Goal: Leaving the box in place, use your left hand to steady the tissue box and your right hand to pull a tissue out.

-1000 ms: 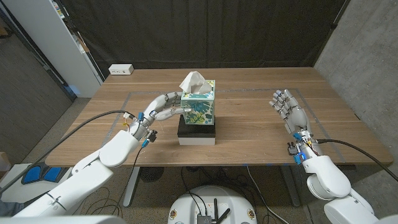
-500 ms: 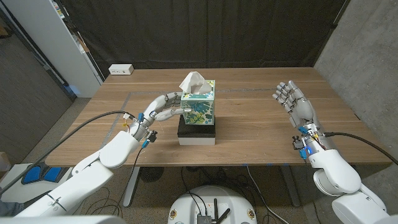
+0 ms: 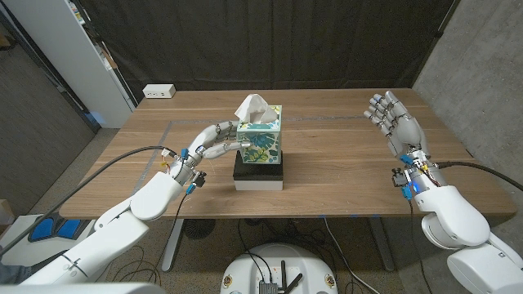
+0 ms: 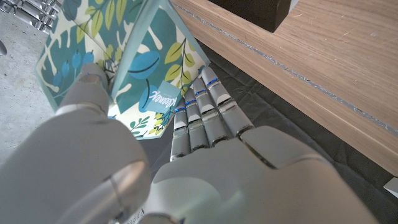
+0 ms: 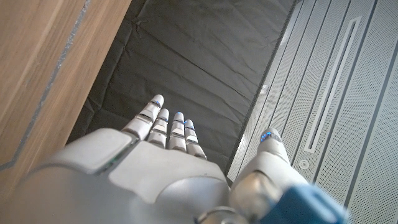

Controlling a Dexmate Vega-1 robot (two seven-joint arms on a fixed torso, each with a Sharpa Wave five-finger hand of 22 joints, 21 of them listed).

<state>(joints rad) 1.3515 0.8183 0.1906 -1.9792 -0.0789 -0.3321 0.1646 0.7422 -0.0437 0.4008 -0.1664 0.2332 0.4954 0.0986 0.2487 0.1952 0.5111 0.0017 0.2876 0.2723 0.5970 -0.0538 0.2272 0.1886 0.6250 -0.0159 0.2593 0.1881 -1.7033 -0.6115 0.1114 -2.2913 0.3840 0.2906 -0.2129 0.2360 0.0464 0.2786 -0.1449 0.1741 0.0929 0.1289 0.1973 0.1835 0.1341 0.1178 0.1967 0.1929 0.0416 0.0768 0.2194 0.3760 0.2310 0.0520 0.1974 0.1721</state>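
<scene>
Tissue box (image 3: 261, 142): I see a cube-shaped cardboard box printed with teal, green and yellow leaves, upright at the middle of the wooden table (image 3: 327, 175), standing on a low block.
Block (image 3: 259, 173): flat and square under the tissue box, black on top with a white side face.
Tissue (image 3: 254, 107): a crumpled white tuft standing up out of the tissue box's top opening.
Left hand (image 3: 214, 140): my left hand is against the tissue box's left face; in the left wrist view the thumb (image 4: 87, 84) lies on one printed face and the straight fingers (image 4: 205, 109) along the neighbouring one, so it grips the box's corner.
Right hand (image 3: 396, 120): raised above the table well to the right of the tissue box, holding nothing, its jointed grey fingers apart and slightly curved.
Table: brown wood grain, smooth, with a thin rectangular outline marked around the tissue box.
White power strip (image 3: 158, 91): at the table's far left corner, well behind the tissue box.
</scene>
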